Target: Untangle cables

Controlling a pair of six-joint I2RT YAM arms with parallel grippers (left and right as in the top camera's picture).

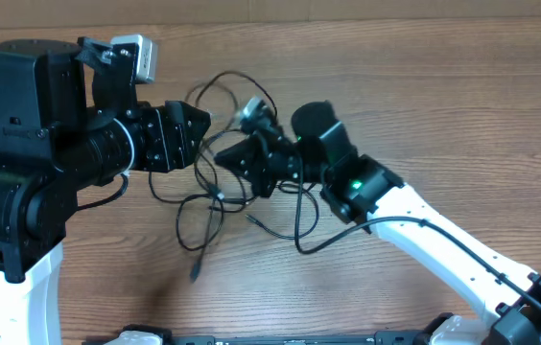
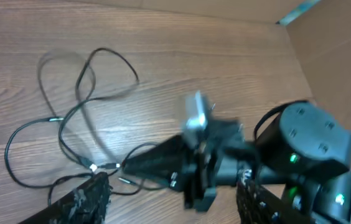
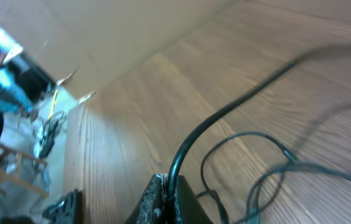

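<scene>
wooden worktop (image 1: 424, 96) seen from above and from both wrist cameras. near its middle, a loose tangle of thin black cables (image 1: 215, 196), with loops reaching toward the far edge and a few loose ends with small plugs trailing toward the near edge. from the left edge, the black left gripper (image 1: 199, 139), jaws spread wide and released, holding nothing, pointed at the tangle and just beside it. from the near right corner, a white arm (image 1: 443, 230) ending in the right gripper (image 1: 224, 160), nosed into the tangle, facing the left gripper and close to it. in the right wrist view, fingers (image 3: 154, 202) clenched on one of the cables, which rises from between them and curves away over the wood. in the left wrist view, blurred by motion, more cable loops lying flat on the bare wood.
</scene>
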